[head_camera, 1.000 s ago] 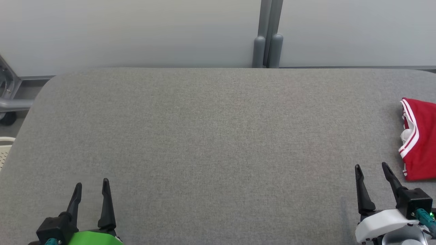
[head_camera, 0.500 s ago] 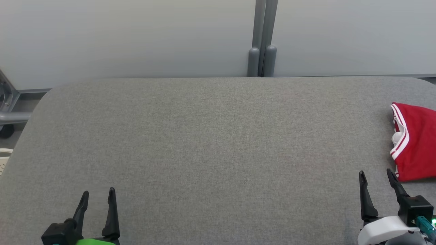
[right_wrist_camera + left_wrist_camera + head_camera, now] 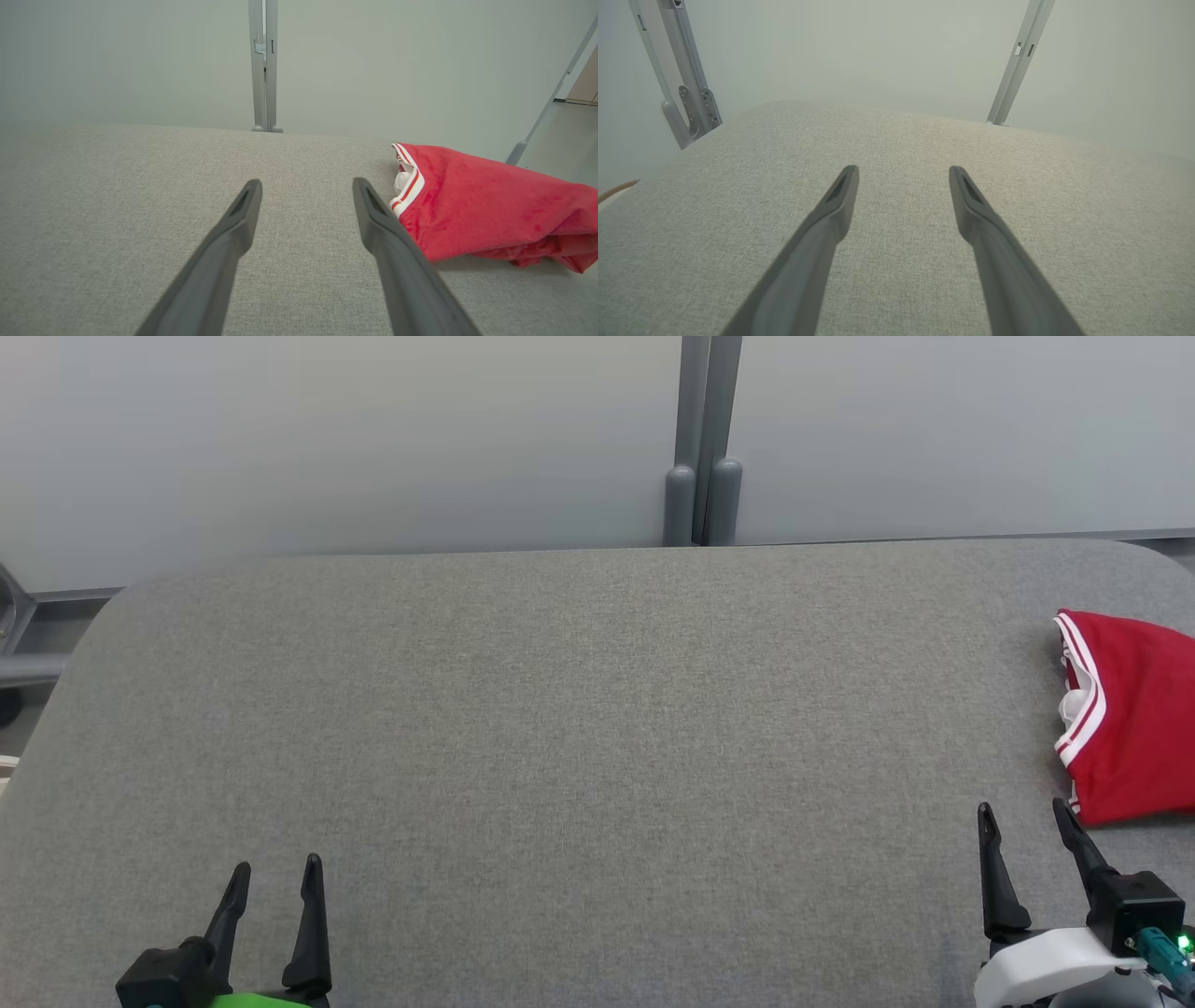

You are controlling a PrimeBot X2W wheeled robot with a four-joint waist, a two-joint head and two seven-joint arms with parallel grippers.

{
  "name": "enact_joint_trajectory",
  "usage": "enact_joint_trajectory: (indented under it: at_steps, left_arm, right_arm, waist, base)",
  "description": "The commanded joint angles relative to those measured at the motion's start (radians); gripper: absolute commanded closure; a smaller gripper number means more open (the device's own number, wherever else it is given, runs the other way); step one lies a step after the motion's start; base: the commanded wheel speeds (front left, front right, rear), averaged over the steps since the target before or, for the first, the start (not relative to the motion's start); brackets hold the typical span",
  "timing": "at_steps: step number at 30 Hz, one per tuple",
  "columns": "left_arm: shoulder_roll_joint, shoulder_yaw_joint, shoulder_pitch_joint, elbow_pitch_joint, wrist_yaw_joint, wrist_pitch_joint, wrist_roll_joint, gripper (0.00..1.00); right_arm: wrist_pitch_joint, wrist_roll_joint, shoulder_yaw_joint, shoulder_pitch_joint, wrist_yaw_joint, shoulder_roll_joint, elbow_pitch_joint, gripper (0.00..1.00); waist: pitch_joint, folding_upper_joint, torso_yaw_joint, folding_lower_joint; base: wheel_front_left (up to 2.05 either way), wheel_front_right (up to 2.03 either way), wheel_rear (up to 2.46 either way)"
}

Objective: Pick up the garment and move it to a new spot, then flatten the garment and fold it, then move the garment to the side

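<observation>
Left hand is wide open and holds nothing, fingers spread over the grey worktop by its near left corner, pointing toward the far edge. The left wrist view shows just grey cloth between the two fingers. Right hand is also wide open with nothing in it, at the near right corner, fingers pointing the same way. Garment is red with white-and-red striped trim. It lies in a loose folded heap on the worktop at the right edge, roughly midway between the near and far edges, and the head view's frame cuts part of it off. The trim side faces the worktop's middle, with a bit of white inner layer showing at the opening. The garment's near corner is just beside the right hand's outer fingertip; cannot tell whether they touch. In the right wrist view the garment sits to the right of that finger, not between the fingers. Pale wall panels stand behind the far edge, joined by a grey post. Grey metal frame is past the far left corner.
</observation>
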Motion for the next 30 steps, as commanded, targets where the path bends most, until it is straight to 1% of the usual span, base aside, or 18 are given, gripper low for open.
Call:
enact_joint_trajectory:
  at_steps: [1,6,8,9,11,15,19,30]
  left_arm:
    - [0.008,0.0,0.0,0.0,-0.002,-0.002,-0.003,0.0]
    - [0.008,0.0,-0.006,-0.001,-0.003,-0.002,-0.002,0.0]
    - [0.007,-0.005,-0.004,0.004,-0.003,-0.002,-0.005,0.0]
    - [0.001,-0.004,-0.001,0.003,0.0,0.0,-0.002,1.0]
    - [-0.001,-0.006,-0.001,0.008,0.0,0.001,-0.003,1.0]
    - [-0.017,-0.012,0.002,0.042,0.0,0.008,-0.008,1.0]
    - [-0.02,-0.001,-0.011,0.041,0.0,0.032,-0.08,1.0]
    - [-0.028,0.026,-0.041,0.033,-0.001,0.088,-0.264,1.0]
  right_arm:
    - [-0.004,0.002,-0.001,-0.001,-0.001,-0.002,-0.003,0.0]
    - [-0.004,0.001,0.002,-0.005,-0.001,-0.002,0.0,0.0]
    - [-0.004,0.0,0.016,-0.01,-0.001,-0.002,-0.02,0.0]
    - [0.0,-0.002,0.017,-0.001,0.0,0.0,-0.02,1.0]
    - [0.0,-0.004,0.02,-0.002,0.0,0.002,-0.019,1.0]
    - [0.006,0.005,0.019,0.011,0.0,0.013,0.02,1.0]
    - [0.035,0.094,0.011,-0.011,0.0,0.012,0.035,1.0]
    - [0.076,0.33,0.032,-0.035,0.0,0.01,0.034,1.0]
  waist:
    - [0.001,0.0077,-0.001,0.0001]
    - [0.003,0.0077,-0.006,0.0001]
    - [0.003,0.0077,-0.008,0.0001]
    - [0.003,0.0,-0.008,0.0001]
    - [0.003,0.0,-0.008,0.0001]
    - [0.003,0.0,-0.008,0.0001]
    - [0.004,0.0003,-0.01,0.0001]
    - [0.006,0.001,-0.014,0.0001]
  base:
    - [0.0,0.0,0.0]
    - [0.0,0.0,0.0]
    - [0.0,0.0,0.0]
    - [0.0,0.0,0.0]
    - [0.0,0.0,0.0]
    - [0.0,0.0,0.0]
    - [0.0,0.0,0.0]
    - [0.0,0.0,0.0]
